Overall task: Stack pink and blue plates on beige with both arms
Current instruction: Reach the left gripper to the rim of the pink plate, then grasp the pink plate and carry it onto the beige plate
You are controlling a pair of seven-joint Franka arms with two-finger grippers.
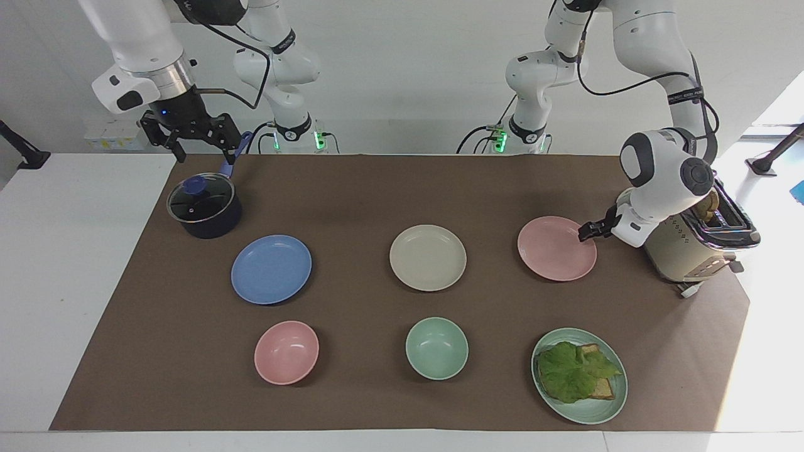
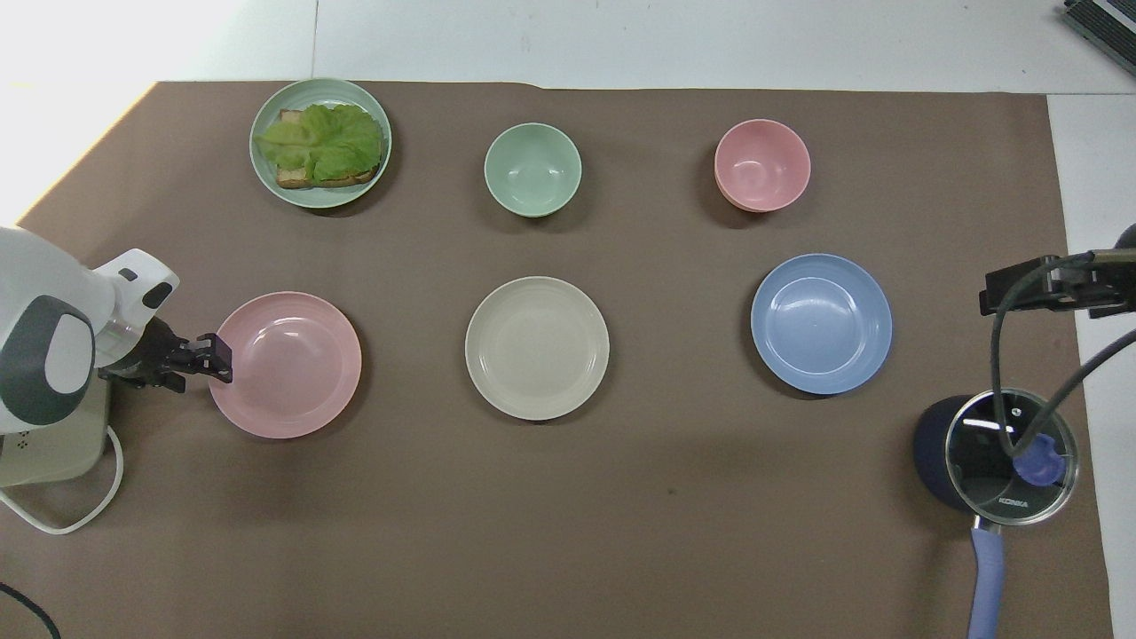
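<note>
I've got the left gripper (image 1: 586, 231) at the pink plate (image 1: 555, 248) rim, mid-right of frame; fingers' state I can't tell. Next: pinch, lift, carry to beige plate (image 1: 428, 258). Right gripper (image 1: 191, 135) waits upper left, fingers spread.

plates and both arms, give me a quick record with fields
pink plate: flat on the mat, toward the left arm's end, beside the toaster
beige plate: middle of the row, nothing on it
blue plate: toward the right arm's end, near the pot
left gripper: at the pink plate's rim
right gripper: open, high up near the pot, waiting
stacked: none yet
</note>
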